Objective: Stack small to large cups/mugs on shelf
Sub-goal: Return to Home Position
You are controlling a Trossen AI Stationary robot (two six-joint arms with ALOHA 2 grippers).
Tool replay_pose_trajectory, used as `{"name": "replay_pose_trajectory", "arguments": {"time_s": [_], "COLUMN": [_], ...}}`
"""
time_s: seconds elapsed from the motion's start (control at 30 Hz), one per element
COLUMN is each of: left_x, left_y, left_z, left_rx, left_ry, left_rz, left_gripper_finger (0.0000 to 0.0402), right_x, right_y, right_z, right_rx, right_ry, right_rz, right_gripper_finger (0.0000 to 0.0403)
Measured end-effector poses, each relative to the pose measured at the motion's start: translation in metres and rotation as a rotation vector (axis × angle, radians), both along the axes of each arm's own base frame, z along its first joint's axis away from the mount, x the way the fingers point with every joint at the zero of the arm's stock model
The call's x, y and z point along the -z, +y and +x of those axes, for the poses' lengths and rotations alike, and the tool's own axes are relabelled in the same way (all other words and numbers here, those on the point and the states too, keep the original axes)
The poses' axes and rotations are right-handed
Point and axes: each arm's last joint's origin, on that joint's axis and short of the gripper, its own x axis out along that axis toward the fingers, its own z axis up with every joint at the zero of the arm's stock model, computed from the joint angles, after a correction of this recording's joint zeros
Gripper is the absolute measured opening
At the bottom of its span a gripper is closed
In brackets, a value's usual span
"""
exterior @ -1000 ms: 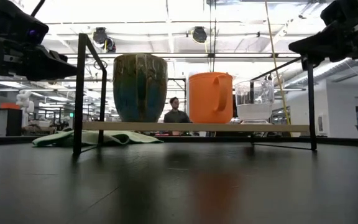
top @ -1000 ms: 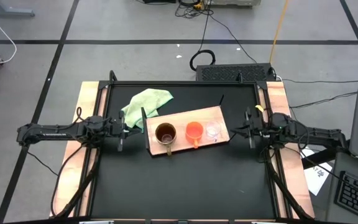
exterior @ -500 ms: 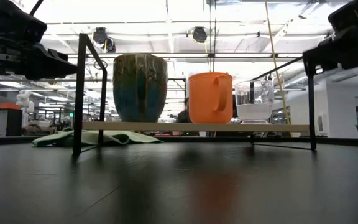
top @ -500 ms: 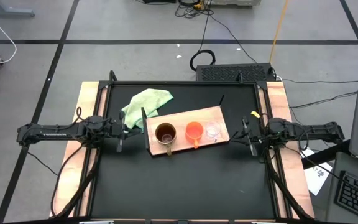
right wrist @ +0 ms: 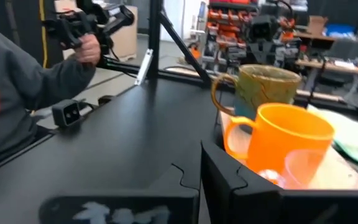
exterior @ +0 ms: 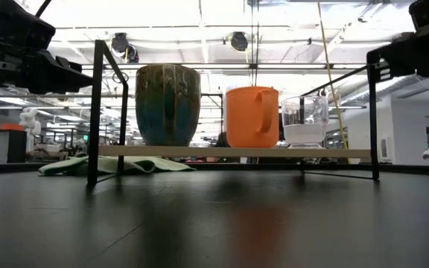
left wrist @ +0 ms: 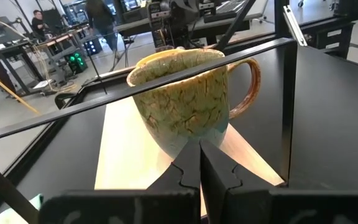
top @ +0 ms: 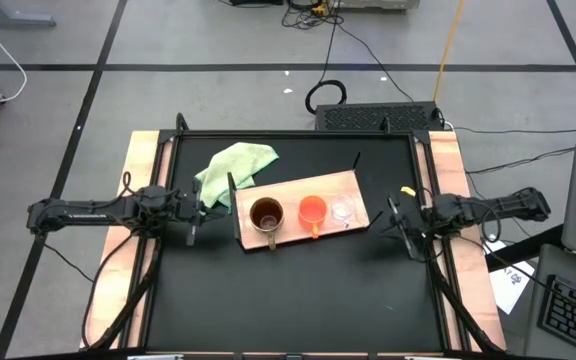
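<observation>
On the shelf (top: 290, 194): mug (top: 266, 214), cup (top: 312, 210), glass (top: 343, 210).

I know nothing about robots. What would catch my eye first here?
Three cups stand in a row on a light wooden board at the middle of the black table: a big brown mug, an orange cup, then a small clear glass. A dark robot arm flanks each side, left gripper and right gripper both shut.

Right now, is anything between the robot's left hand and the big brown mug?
Yes. A thin black bar of the shelf's frame crosses in front of the brown mug, between it and the left gripper. The mug already stands on the board.
</observation>
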Motion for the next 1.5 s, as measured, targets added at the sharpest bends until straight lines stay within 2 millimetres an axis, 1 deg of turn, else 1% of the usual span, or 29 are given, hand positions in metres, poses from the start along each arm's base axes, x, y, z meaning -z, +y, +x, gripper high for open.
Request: {"name": "replay_pose_trajectory", "arguments": {"time_s": [0.23, 0.43, 0.6, 0.8, 1.03, 1.2, 1.37, 1.5], "left_x": [-0.012, -0.011, -0.011, -0.011, -0.011, -0.011, -0.011, -0.011], "left_y": [0.0, 0.007, 0.009, 0.009, 0.009, 0.01, 0.01, 0.01], "left_z": [-0.001, -0.001, -0.002, -0.002, -0.002, -0.002, -0.002, -0.002], "left_rx": [-0.004, -0.066, -0.008, 0.007, -0.027, -0.056, -0.059, -0.059], "left_ry": [-0.007, 0.002, -0.001, -0.001, 0.001, 0.001, 0.001, 0.001], "left_rz": [0.031, 0.009, -0.019, -0.038, -0.074, -0.069, -0.07, -0.07], "left_gripper_finger": [0.0, 0.0, 0.0, 0.0003, 0.0018, 0.0014, 0.0004, 0.0006], "right_x": [-0.002, -0.003, -0.005, -0.008, -0.01, -0.01, -0.01, -0.01], "right_y": [0.002, 0.0, 0.0, 0.0, 0.0, 0.0, 0.001, 0.001], "right_z": [0.0, 0.0, 0.0, 0.0, 0.0, 0.0, 0.0, 0.0], "right_rx": [-0.025, 0.033, 0.04, 0.04, 0.037, 0.037, 0.036, 0.035], "right_ry": [-0.035, -0.048, -0.058, -0.091, -0.11, -0.109, -0.089, -0.086], "right_rz": [-0.035, -0.056, -0.036, -0.025, -0.021, -0.021, 0.053, 0.063], "right_gripper_finger": [0.0, 0.0, 0.0, 0.0, 0.0, 0.0, 0.0, 0.0]}}
